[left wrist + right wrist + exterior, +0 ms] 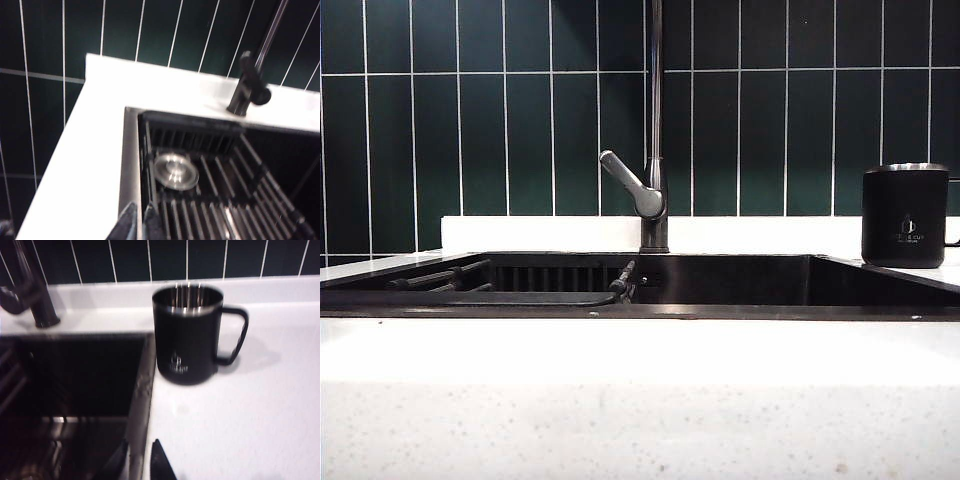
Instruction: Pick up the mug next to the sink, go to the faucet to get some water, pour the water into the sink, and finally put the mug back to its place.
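Exterior view shows the sink sunk in the white speckled surface, with the faucet rising at its back edge against dark green tiles, its lever slanting up toward the left. A dark rack lies in the left part of the basin. The mug stands upright on the surface to the right of the sink, near the tiled wall, its handle pointing right and its pale logo facing the camera; neither arm shows in this view. In the left wrist view the left tool hangs over the sink's left front corner, right at the rim where basin meets surface, its two dark fingertips pressed nearly together with nothing between them. Below it the rack has slats, and a round shiny drain sits among them; the faucet base stands on the back ledge beyond. In the right wrist view the right tool hovers over the sink's right rim, its fingertips a modest gap apart and empty. The mug stands ahead of it on the surface, just beside the sink edge and well apart from the tool, its silver rim up and handle turned away from the basin. The faucet base appears blurred at the far side.
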You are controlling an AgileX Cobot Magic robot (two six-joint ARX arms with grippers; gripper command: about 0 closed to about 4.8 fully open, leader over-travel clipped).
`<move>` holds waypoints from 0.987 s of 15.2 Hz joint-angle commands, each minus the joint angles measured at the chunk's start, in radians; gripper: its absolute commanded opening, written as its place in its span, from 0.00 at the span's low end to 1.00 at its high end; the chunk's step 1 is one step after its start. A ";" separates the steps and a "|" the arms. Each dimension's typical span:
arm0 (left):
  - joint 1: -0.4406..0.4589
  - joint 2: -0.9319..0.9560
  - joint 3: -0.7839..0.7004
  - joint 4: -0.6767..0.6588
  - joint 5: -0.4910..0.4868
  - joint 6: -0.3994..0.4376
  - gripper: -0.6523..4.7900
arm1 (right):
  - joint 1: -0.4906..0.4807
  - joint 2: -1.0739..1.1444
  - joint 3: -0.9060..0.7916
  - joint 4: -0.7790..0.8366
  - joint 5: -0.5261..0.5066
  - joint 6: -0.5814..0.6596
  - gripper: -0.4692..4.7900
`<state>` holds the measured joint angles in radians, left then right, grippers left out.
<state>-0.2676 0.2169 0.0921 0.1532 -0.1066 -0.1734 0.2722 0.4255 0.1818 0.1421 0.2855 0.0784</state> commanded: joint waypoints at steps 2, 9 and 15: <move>0.000 -0.026 0.002 0.005 0.000 0.002 0.16 | 0.000 -0.092 0.003 0.015 0.003 0.000 0.23; 0.001 -0.103 -0.015 -0.010 -0.094 0.171 0.16 | 0.000 -0.205 0.003 0.011 0.003 0.000 0.23; 0.001 -0.192 -0.015 -0.010 -0.246 0.203 0.16 | -0.002 -0.339 0.003 0.011 0.004 0.000 0.23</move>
<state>-0.2672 0.0338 0.0757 0.1368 -0.3515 0.0265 0.2714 0.1013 0.1818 0.1406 0.2863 0.0780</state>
